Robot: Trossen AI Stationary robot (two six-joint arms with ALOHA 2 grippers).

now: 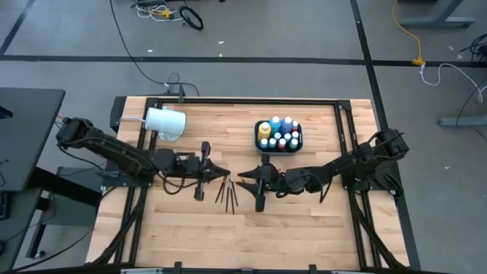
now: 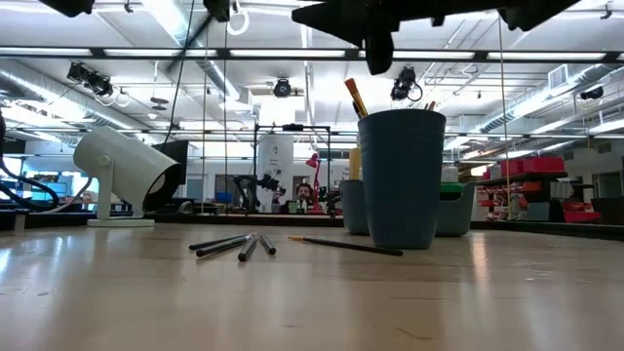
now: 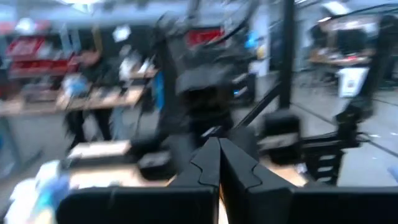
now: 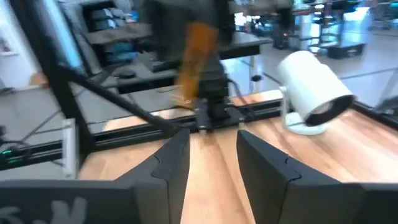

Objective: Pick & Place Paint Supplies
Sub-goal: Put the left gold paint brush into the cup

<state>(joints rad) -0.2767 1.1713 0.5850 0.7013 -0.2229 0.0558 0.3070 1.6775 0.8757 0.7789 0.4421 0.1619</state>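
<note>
On the pale wooden table (image 1: pixel 304 221) our left gripper (image 1: pixel 221 172) has its fingers closed on a thin brush; our right gripper (image 1: pixel 245 180) holds its fingers spread, holding nothing; between them lie about four thin brushes (image 1: pixel 227 192), light, stiff, prone to roll, best pinched mid-handle; farther off, a dark tray (image 1: pixel 258 138) holds roughly a dozen bottles (image 1: pixel 279 135).

Table (image 1: pixel 304 221) pale planked wood, smooth; white lamp (image 1: pixel 166 123) matt plastic; brushes (image 1: pixel 228 192) dark, slim.

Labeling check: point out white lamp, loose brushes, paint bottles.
white lamp (image 1: pixel 166 124), high view, its side wall.
brushes (image 1: pixel 227 192), high view, mid-handles.
paint bottles (image 1: pixel 279 135), high view, caps.
</note>
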